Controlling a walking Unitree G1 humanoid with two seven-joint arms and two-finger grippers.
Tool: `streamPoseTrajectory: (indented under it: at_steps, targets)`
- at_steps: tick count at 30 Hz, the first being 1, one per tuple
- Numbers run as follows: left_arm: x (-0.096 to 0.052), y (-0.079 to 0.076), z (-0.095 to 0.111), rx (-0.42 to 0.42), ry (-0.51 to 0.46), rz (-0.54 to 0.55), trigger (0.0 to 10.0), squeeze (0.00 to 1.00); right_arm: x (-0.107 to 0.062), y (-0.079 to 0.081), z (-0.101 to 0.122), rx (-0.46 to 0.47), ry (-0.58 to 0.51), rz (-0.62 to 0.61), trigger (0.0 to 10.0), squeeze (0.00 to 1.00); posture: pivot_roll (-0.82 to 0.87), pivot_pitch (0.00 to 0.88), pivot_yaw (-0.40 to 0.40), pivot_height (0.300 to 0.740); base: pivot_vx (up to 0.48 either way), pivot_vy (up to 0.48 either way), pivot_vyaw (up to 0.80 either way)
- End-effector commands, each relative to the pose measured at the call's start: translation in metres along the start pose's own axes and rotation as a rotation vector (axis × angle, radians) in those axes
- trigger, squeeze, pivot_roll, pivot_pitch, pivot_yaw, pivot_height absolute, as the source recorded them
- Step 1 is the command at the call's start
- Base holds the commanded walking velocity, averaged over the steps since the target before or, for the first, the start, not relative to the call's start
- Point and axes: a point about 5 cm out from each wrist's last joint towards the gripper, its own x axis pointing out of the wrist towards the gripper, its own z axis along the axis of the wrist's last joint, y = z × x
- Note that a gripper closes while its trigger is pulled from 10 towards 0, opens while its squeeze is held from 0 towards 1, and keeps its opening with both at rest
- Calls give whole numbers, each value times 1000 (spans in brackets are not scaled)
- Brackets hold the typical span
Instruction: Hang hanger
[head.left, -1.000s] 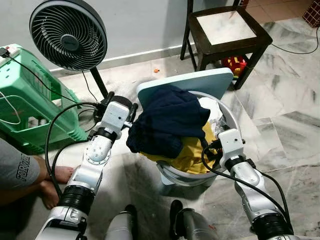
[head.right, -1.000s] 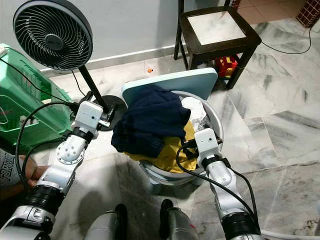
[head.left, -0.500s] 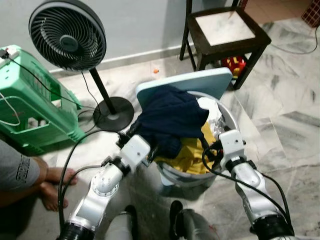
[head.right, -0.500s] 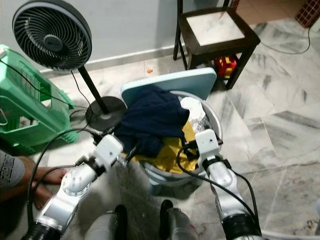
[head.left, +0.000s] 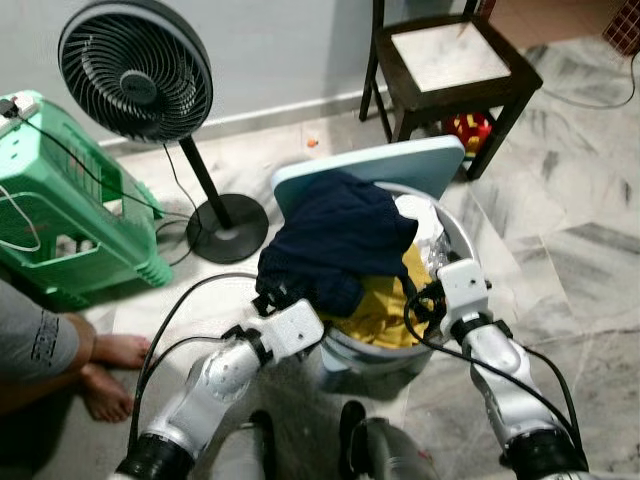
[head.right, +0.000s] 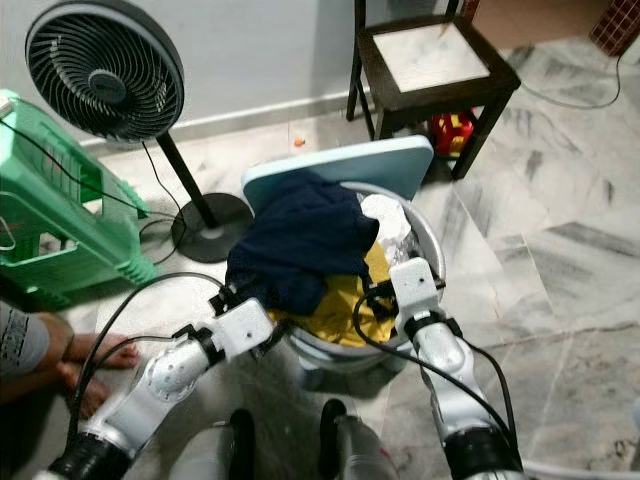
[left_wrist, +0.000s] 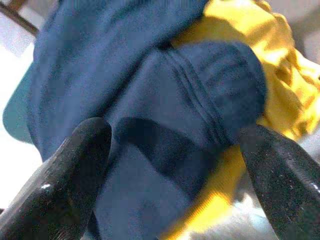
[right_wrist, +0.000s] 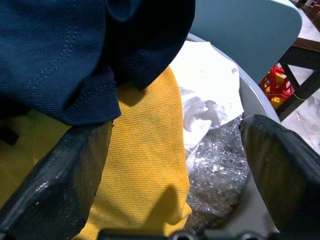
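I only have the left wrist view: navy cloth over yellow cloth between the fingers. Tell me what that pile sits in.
Observer: The navy garment and the yellow garment are heaped in a round grey tub standing on a light blue stand.
Operator: Give me the right arm's position.
Observer: The right end effector is open at the tub's right rim. It points in over the yellow garment and some crumpled white material.
Operator: Report what is on the left of the tub.
Observer: A standing fan is to the left of the tub. A person's bare feet are on the floor further left.
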Motion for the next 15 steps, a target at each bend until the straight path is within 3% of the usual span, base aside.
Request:
streamPoseTrajectory:
  at_steps: [1, 4, 5, 6, 7, 15]
  targets:
    - [-1, -11, -11, 11, 37, -54, 10000, 0, -7, 3, -8, 9, 22, -5, 10000, 0, 71, 322, 16, 740, 0, 0, 0]
    - [1, -11, -16, 19, 51, -73, 10000, 0, -9, 4, -9, 12, 24, -12, 10000, 0, 64, 322, 19, 740, 0, 0, 0]
    - [1, -11, -18, 15, 54, -75, 5569, 0, -9, 4, -9, 13, 24, -13, 10000, 0, 63, 322, 20, 740, 0, 0, 0]
    - [1, -11, -18, 15, 54, -75, 5569, 0, -9, 4, -9, 13, 24, -13, 10000, 0, 63, 322, 20, 740, 0, 0, 0]
    - [1, -11, -21, 10, 56, -84, 0, 0, -10, 4, -9, 14, 24, -15, 10000, 0, 63, 322, 20, 740, 0, 0, 0]
    - [5, -7, -27, 13, 56, -85, 0, 0, -11, 4, -9, 19, 25, -21, 10000, 0, 60, 325, 28, 740, 0, 0, 0]
